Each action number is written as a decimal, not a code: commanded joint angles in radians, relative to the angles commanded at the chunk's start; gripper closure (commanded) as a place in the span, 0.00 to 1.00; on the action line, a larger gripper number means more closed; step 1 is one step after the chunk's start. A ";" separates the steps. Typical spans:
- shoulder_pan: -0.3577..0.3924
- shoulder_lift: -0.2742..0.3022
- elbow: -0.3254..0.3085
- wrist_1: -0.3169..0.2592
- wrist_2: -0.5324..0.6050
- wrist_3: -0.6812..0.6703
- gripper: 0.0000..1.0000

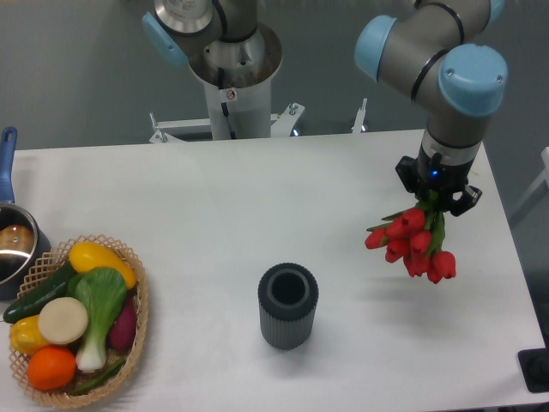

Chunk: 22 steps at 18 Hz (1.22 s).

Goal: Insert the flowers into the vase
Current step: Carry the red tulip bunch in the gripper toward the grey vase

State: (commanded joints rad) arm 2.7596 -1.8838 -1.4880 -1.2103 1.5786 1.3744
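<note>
Tabletop [214, 197] lies bare between vase [288, 305], upright near centre, and right edge, where gripper [437, 202] pinches flowers [413, 244] by the stems, red buds hanging low, well apart from vase.

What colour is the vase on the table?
Dark grey, with vertical ribs; the vase shows clearly in the fixed camera view.
</note>
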 joint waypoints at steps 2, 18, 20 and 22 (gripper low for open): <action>0.000 0.015 0.002 -0.006 -0.022 0.000 1.00; 0.035 0.104 0.002 0.077 -0.682 -0.250 1.00; 0.025 0.104 -0.005 0.083 -0.727 -0.284 1.00; 0.017 0.103 -0.008 0.083 -0.776 -0.287 1.00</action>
State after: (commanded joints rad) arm 2.7765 -1.7809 -1.4956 -1.1275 0.8026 1.0876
